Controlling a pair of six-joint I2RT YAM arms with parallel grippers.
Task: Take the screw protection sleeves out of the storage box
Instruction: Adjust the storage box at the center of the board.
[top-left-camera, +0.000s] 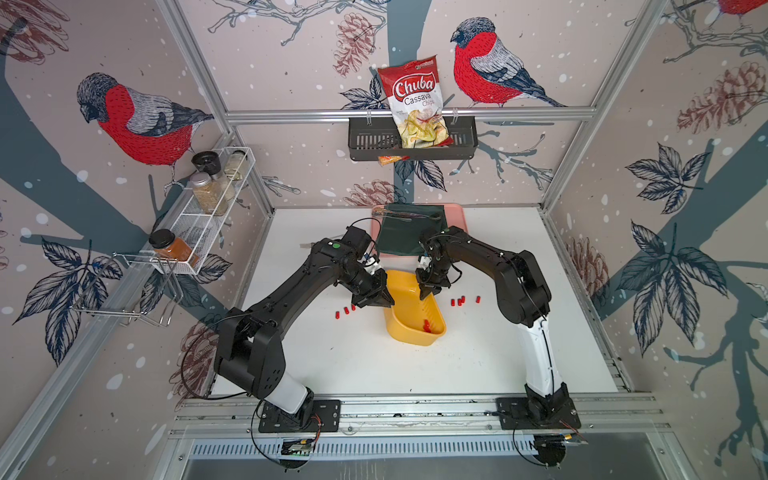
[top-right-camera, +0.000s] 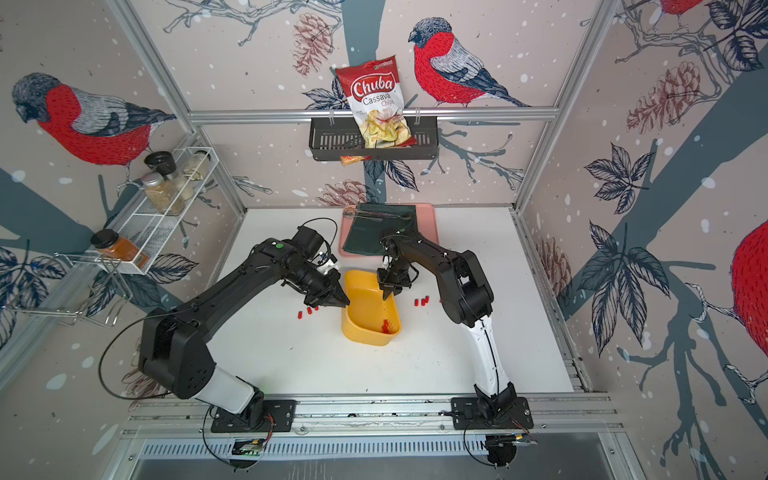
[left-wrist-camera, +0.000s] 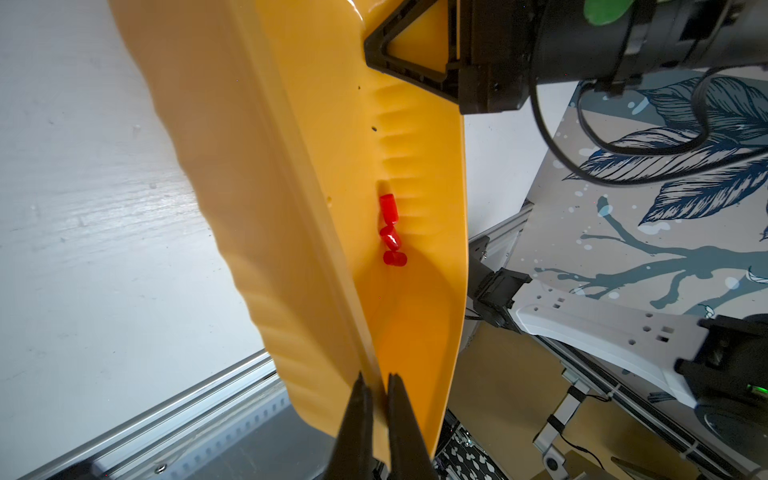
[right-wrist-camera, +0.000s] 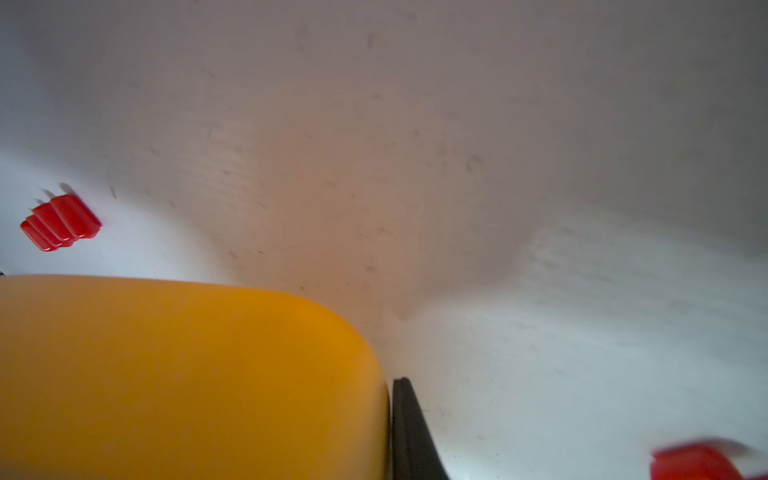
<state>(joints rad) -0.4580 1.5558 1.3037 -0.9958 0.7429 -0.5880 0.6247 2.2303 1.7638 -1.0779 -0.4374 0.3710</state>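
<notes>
The storage box (top-left-camera: 412, 337) is tipped between the two arms, left side raised and right side low toward the table (top-left-camera: 457, 365). The left gripper (top-left-camera: 385, 301) is pinched narrow on the box's left rim; the left wrist view shows its fingers (left-wrist-camera: 358, 415) astride the edge. The right gripper (top-left-camera: 424, 293) is closed at the far right wall. One of its fingers (right-wrist-camera: 409, 432) lies against the outside of the yellow wall and the other is hidden, so a grip on that wall is likely rather than plain. Three screw protection sleeves (left-wrist-camera: 390, 228) lie inside the box, in the crease where the floor meets the right wall. More lie out on the table: a left cluster (top-left-camera: 345, 310) of three and a right cluster (top-left-camera: 459, 301). The step looks like setting the box back down with the three still inside. Both arms should ease the left side down at one pace so the thin rim does not twist out of the pinches, keeping the sleeves in the box. Open table lies on the near side of the box. The loose clusters sit close on either side, and the pink tray (top-left-camera: 455, 220) is close behind the wrists.
</notes>
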